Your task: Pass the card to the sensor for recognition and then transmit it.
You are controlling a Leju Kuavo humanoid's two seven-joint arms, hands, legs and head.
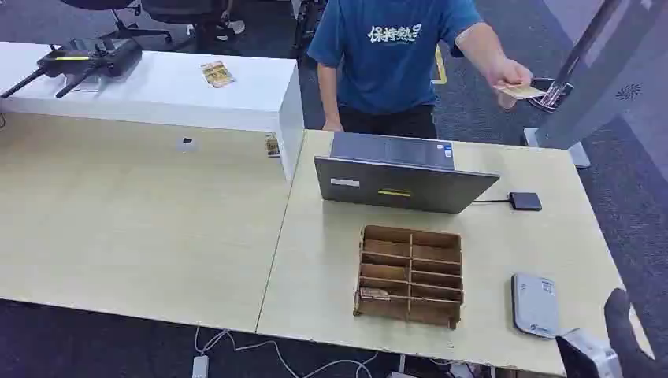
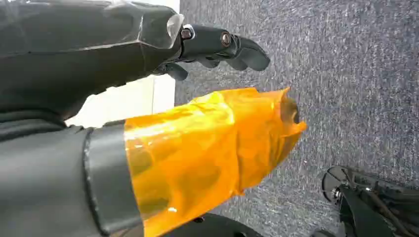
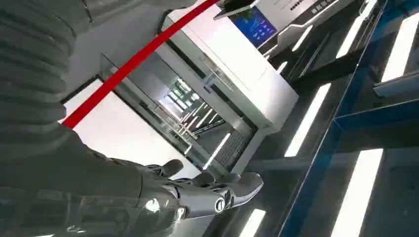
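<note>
Nearby, person's hand (image 1: 504, 75) holds flat tan card (image 1: 521, 91).

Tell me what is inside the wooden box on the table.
The box is split into slots. One small item lies in the near left slot; it is too small to identify. The other slots look empty, though their walls hide some of the floors.

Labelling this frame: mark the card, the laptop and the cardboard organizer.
card (image 1: 521, 90), head view, middle of its pale face, held in a person's hand.
laptop (image 1: 402, 189), head view, back of its lid.
cardboard organizer (image 1: 410, 274), head view, central divider.
</note>
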